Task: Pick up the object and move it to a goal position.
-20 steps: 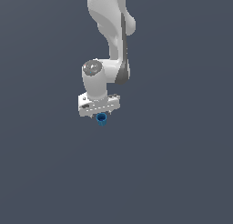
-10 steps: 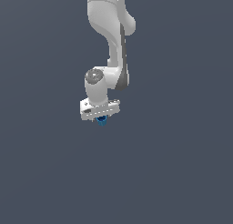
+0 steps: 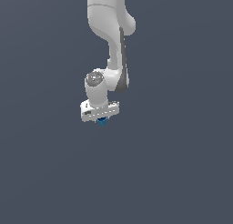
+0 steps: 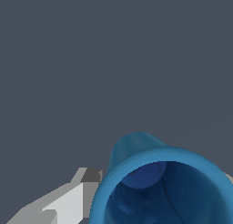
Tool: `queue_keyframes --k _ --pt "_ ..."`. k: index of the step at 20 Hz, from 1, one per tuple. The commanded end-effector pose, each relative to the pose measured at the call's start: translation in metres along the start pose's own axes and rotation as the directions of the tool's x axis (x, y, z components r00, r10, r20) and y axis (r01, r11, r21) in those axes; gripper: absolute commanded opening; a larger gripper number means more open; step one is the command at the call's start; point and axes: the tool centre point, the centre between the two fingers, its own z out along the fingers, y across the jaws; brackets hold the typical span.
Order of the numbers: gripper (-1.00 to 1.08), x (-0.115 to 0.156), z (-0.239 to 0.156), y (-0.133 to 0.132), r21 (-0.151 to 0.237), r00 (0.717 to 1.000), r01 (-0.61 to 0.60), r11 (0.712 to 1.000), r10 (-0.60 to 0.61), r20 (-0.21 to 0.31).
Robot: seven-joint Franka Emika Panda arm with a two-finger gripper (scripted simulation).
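The blue object (image 3: 101, 121) sits just beneath the white gripper (image 3: 100, 119), apparently clamped between its fingers (image 4: 68, 198); the wrist view shows its hollow top close up.

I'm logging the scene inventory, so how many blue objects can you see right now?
1. The blue object sits directly under the white tool in the exterior view, and fills the wrist view up close. Nothing else blue shows, though the arm could hide something.
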Motion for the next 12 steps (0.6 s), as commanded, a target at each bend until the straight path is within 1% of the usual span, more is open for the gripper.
queue_keyframes --k 1,8,12 --pt "-1.0 0.0 0.001 -0.001 0.0 1.0 0.001 1.0 -0.001 0.0" --pt "-1.0 0.0 -0.001 -0.001 0.0 1.0 0.0 1.0 0.0 0.0" --pt "-1.0 0.004 -0.008 -0.012 0.0 1.0 0.0 1.0 0.0 0.0"
